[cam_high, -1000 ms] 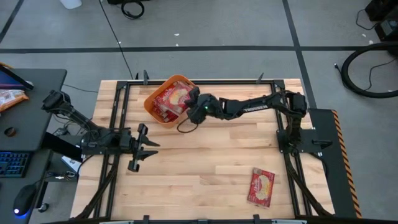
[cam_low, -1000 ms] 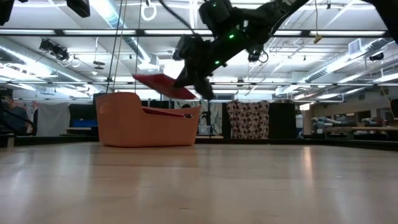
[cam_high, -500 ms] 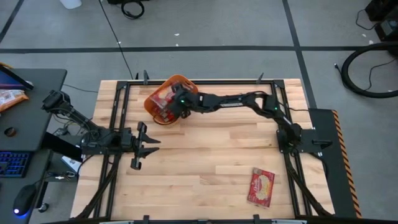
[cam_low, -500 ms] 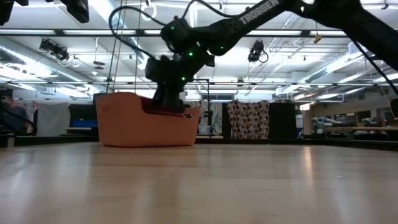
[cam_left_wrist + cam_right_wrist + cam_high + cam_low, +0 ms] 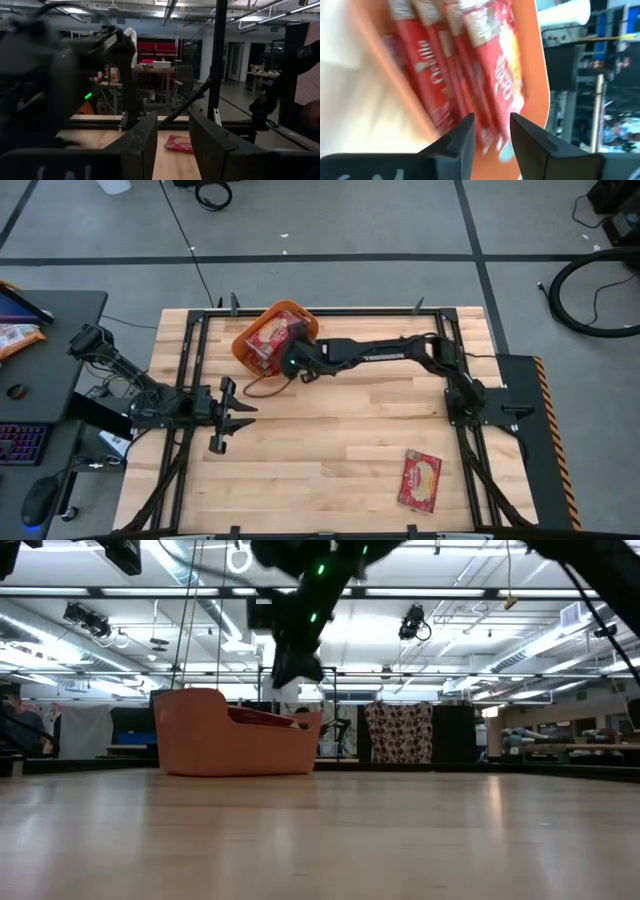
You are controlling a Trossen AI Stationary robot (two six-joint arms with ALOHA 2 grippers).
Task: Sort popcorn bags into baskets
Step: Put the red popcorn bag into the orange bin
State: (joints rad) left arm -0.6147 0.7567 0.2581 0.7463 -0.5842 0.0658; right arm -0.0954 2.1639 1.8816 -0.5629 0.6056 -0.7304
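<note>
Tub loaded, one bag left out

Tabletop [image 5: 330,440] is mostly bare wood between the arms. Tub [image 5: 250,338] is set at the far edge, left of centre, stacked with red bags [image 5: 270,337]. Right gripper [image 5: 288,362] is held just above the tub's near rim, fingers parted, nothing gripped. One bag [image 5: 421,480] is seen flat near the front right corner, well apart from the tub. Left gripper [image 5: 232,415] is parked by the left edge, fingers spread, empty.

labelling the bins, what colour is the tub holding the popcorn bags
Orange: the tub has smooth solid walls, shown best in the low view. The popcorn bags inside are red.
</note>
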